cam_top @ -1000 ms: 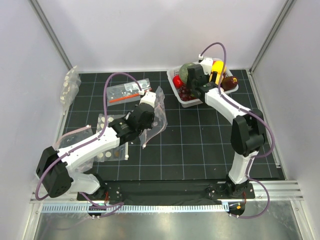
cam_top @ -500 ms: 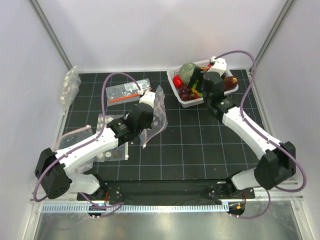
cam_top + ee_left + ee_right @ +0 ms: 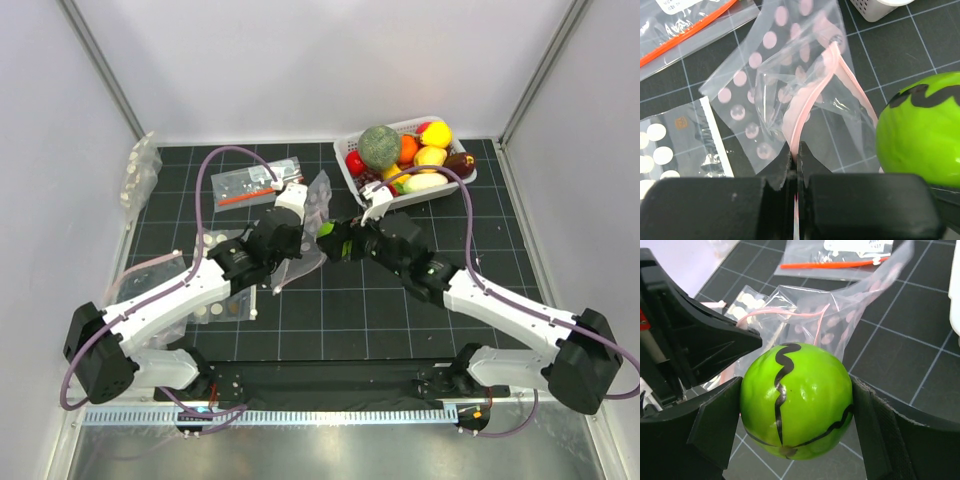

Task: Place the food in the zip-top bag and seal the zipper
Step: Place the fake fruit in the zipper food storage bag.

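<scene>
Right tool (image 3: 334, 241) has carried green fruit (image 3: 796, 400) to the bag (image 3: 771, 67).

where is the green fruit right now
The green fruit is mid-table in the top view, clamped in the right gripper, just right of the zip-top bag the left gripper pinches.

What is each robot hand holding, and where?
The right gripper squeezes the round green toy fruit by its sides. The left gripper pinches the clear dotted plastic bag at its pink mouth strip.
</scene>
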